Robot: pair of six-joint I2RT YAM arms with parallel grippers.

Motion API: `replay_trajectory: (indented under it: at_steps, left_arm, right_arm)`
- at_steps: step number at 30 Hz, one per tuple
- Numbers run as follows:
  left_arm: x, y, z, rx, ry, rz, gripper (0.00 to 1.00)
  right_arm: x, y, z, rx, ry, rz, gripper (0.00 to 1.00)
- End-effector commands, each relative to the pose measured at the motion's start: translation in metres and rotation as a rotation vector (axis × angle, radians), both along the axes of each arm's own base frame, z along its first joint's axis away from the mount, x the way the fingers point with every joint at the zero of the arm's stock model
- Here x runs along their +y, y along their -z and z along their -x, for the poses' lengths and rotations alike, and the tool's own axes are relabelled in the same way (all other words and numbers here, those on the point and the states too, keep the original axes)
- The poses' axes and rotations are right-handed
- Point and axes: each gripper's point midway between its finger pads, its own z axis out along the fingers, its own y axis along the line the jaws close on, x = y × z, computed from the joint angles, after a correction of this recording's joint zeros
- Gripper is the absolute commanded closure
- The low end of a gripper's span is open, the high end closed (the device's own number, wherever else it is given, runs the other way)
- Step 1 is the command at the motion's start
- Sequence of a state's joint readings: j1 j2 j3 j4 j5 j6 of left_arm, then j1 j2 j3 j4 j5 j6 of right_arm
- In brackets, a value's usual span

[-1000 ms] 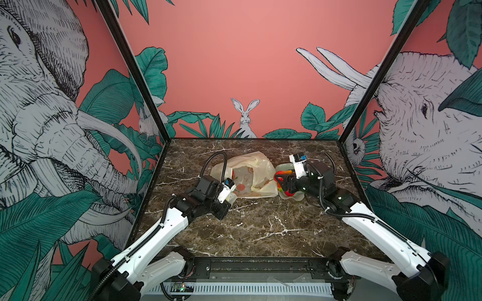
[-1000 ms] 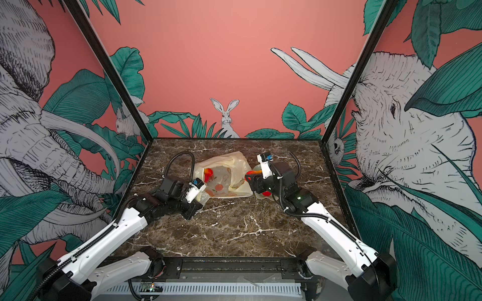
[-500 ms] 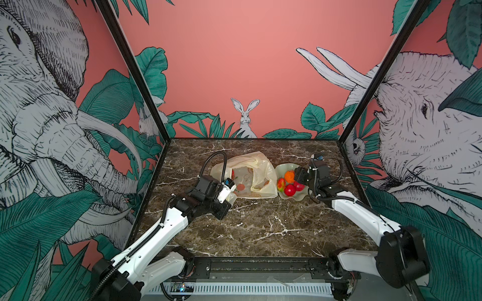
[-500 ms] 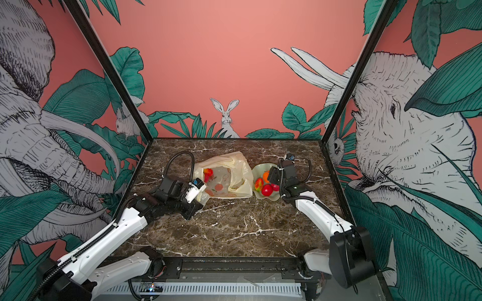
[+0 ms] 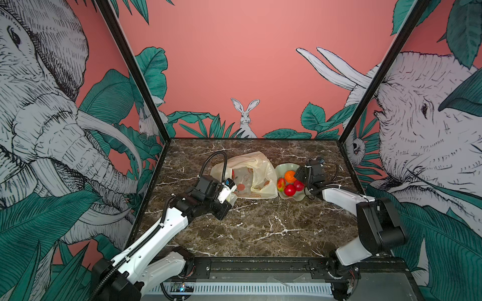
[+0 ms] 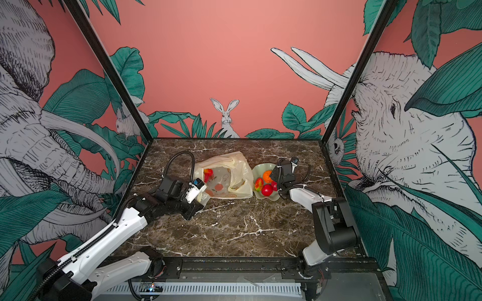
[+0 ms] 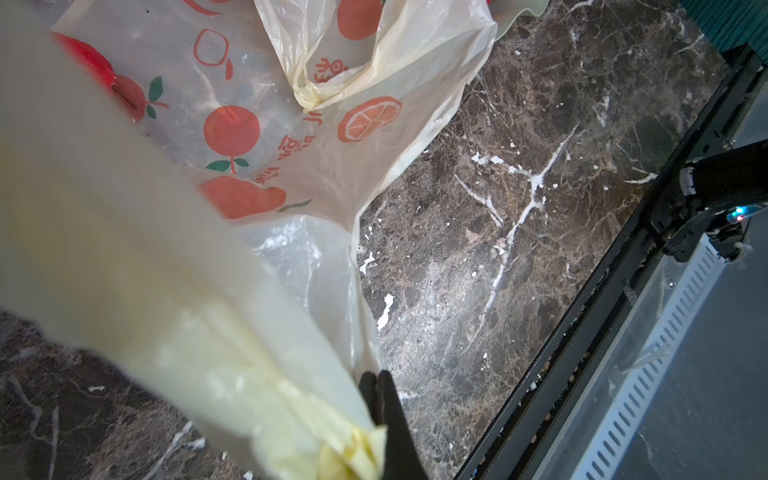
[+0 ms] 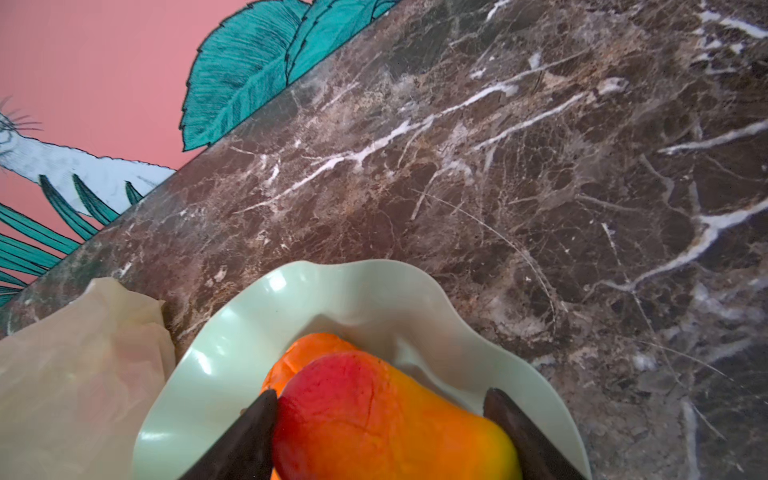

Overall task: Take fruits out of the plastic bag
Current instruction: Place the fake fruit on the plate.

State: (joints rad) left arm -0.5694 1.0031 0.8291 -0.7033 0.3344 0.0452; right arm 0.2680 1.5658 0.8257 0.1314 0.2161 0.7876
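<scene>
Several fruits [image 5: 290, 190] sat in the dish [image 5: 285, 166]; right tool [image 8: 380, 399] bracketed a red-yellow one [image 8: 395, 436], grip unclear; a red fruit [image 6: 208, 172] lay inside the plastic bag [image 5: 260, 166], left tool [image 7: 376, 386] clenched on its edge.

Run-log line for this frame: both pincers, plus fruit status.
left pincer: shut on plastic bag edge | right pincer: straddling red-yellow fruit over dish, grip unclear | red fruit: inside bag

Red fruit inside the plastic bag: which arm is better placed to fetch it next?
Right, probably. The left gripper is shut on the plastic bag, holding it open. The right gripper hovers over the dish beside it, a red-yellow fruit between its jaws to release first.
</scene>
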Motion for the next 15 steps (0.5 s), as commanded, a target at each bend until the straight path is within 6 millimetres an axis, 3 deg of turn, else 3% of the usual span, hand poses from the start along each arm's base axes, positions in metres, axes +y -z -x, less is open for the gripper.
replay_trajectory:
  at_steps: [1, 6, 15]
  left_arm:
    - [-0.001, -0.003, 0.001, -0.013, 0.014, 0.015, 1.00]
    - [-0.002, -0.003, 0.002, -0.010, 0.018, 0.019, 1.00]
    - [-0.001, 0.000, 0.002, -0.002, 0.016, 0.010, 1.00]
  right_arm:
    - [-0.008, -0.009, -0.010, -0.055, 0.073, -0.043, 0.25]
    - [-0.008, -0.012, -0.008, -0.045, 0.062, -0.044, 0.14]
    - [-0.010, -0.018, -0.003, -0.024, 0.028, 0.004, 0.08]
